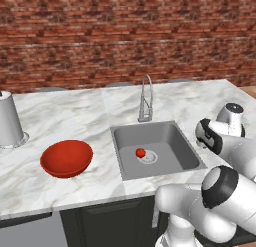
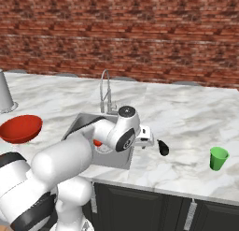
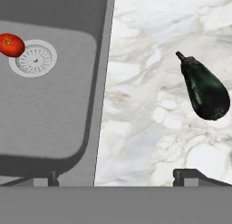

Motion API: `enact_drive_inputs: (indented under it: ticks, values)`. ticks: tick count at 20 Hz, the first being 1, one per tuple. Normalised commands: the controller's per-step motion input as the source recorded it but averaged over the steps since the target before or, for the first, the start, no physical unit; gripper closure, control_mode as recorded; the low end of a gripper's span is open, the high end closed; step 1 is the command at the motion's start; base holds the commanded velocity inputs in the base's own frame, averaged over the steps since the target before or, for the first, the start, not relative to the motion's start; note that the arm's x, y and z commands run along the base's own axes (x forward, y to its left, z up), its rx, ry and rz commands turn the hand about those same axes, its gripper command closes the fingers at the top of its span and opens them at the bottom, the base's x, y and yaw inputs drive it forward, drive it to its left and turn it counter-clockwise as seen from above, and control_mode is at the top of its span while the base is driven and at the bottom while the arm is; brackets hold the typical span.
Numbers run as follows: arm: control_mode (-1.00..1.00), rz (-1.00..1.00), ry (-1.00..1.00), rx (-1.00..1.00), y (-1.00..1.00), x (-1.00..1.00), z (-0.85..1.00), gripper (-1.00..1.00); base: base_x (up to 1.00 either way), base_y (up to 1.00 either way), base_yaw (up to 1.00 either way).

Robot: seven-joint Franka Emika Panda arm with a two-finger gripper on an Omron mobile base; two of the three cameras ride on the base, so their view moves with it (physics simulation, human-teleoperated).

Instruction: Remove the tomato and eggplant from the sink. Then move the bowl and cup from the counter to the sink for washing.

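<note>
The tomato (image 1: 140,152) (image 3: 11,45), a small shiny red ball, lies in the sink (image 1: 170,141) (image 3: 45,109) beside the round drain (image 3: 33,58). The dark eggplant (image 2: 163,147) (image 3: 204,88) lies on the marble counter (image 2: 186,118) just right of the sink. My gripper (image 2: 146,145) (image 3: 118,180) hovers open and empty over the sink's right rim, between tomato and eggplant. The red bowl (image 1: 66,158) (image 2: 21,128) sits on the counter left of the sink. The green cup (image 2: 218,158) stands upright far right near the counter's front edge.
A curved metal faucet (image 1: 145,98) (image 2: 106,92) rises behind the sink. A pale grey cylindrical container (image 1: 7,121) stands at the far left of the counter. A brick wall (image 1: 125,36) backs the worktop. Open marble lies between the eggplant and the cup.
</note>
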Motion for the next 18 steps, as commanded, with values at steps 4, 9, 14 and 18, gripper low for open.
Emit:
enact_drive_inputs:
  ticks: [4, 9, 14, 18]
  values:
    - [-1.00, -0.09, 0.00, 0.00, 0.26, -0.01, 0.02, -1.00, 0.00, 0.00, 0.00]
    - [-1.00, -0.03, 0.00, 0.00, 0.26, 0.00, 0.00, -1.00, 0.00, 0.00, 0.00]
    - [-1.00, 0.00, -0.01, 0.00, 0.26, 0.04, 0.00, -1.00, 0.00, 0.00, 0.00]
    - [-1.00, 0.01, 0.00, 0.00, 0.23, 0.05, 0.00, -1.00, 0.00, 0.00, 0.00]
